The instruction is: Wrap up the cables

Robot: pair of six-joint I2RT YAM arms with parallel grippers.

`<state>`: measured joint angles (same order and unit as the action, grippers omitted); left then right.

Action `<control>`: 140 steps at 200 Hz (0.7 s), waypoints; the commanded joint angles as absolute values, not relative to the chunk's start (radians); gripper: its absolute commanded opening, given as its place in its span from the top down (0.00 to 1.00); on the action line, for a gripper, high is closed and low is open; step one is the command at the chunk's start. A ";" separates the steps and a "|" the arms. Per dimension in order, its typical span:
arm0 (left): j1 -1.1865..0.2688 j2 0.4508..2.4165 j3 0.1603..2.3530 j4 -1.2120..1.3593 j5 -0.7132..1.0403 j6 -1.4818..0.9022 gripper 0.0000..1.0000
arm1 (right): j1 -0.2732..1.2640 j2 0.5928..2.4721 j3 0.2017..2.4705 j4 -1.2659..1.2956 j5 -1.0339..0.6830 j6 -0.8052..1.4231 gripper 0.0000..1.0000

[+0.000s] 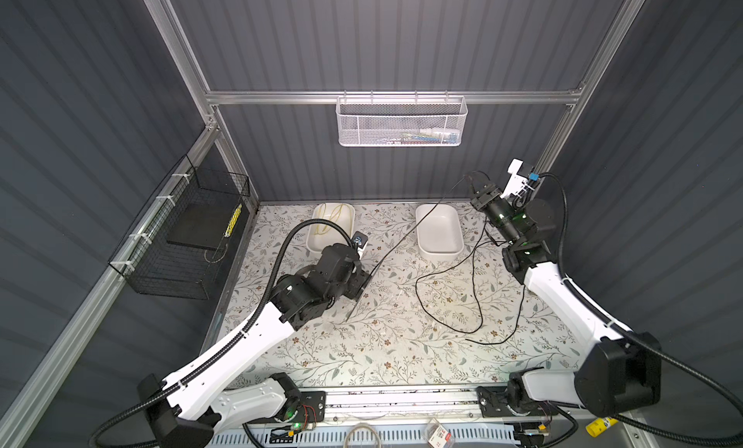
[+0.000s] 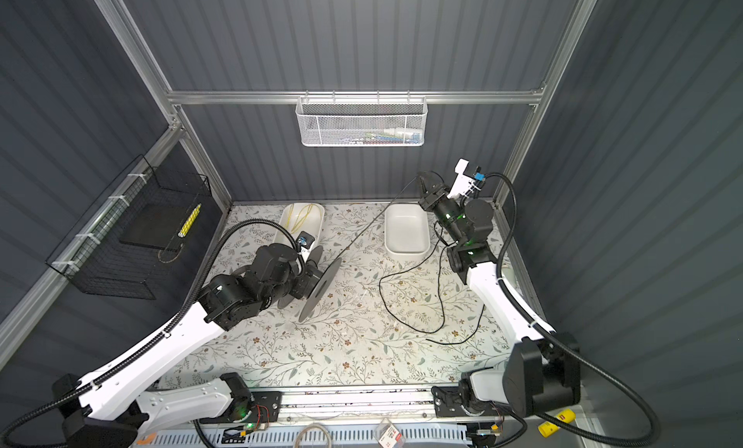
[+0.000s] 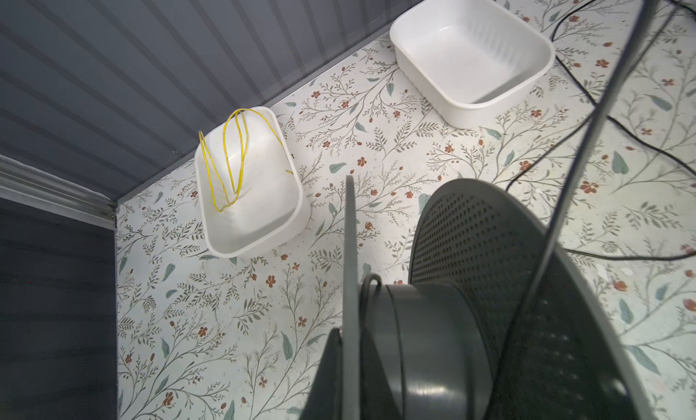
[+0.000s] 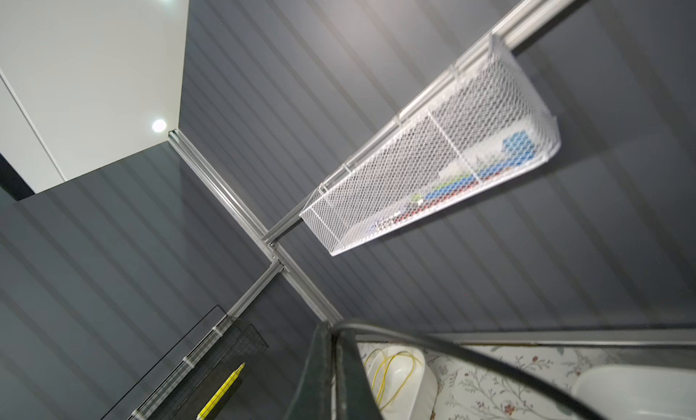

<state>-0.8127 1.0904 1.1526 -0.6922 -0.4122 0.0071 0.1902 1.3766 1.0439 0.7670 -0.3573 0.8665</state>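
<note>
The cables show as one thin black cord (image 1: 418,225). It runs taut from a grey spool (image 2: 319,289) up to my right gripper (image 1: 472,180), raised near the back right corner. Its slack lies in loose loops (image 2: 414,301) on the floral table. In the right wrist view, the right gripper (image 4: 331,329) is shut on the cord (image 4: 452,348). My left gripper (image 3: 351,335) is shut on the spool's thin flange, holding the spool above the table's left middle. A few turns of cord (image 3: 367,286) sit on the hub (image 3: 433,342) beside the perforated flange (image 3: 489,248).
At the back of the table a white tray (image 1: 333,205) holds a yellow cord, and a second white tray (image 1: 440,254) lies right of it. A black wire basket (image 1: 181,241) hangs on the left wall. A white mesh basket (image 1: 402,122) hangs on the back rail.
</note>
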 commanded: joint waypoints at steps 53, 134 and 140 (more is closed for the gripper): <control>-0.828 1.089 1.215 -0.740 -0.299 0.082 1.00 | 0.191 1.597 1.211 1.308 -0.411 1.092 0.94; -0.854 1.106 1.235 -0.715 -0.267 0.091 1.00 | 0.225 1.678 1.338 1.283 -0.440 1.108 0.83; -0.856 1.106 1.235 -0.715 -0.269 0.089 1.00 | 0.227 1.677 1.336 1.281 -0.438 1.106 0.82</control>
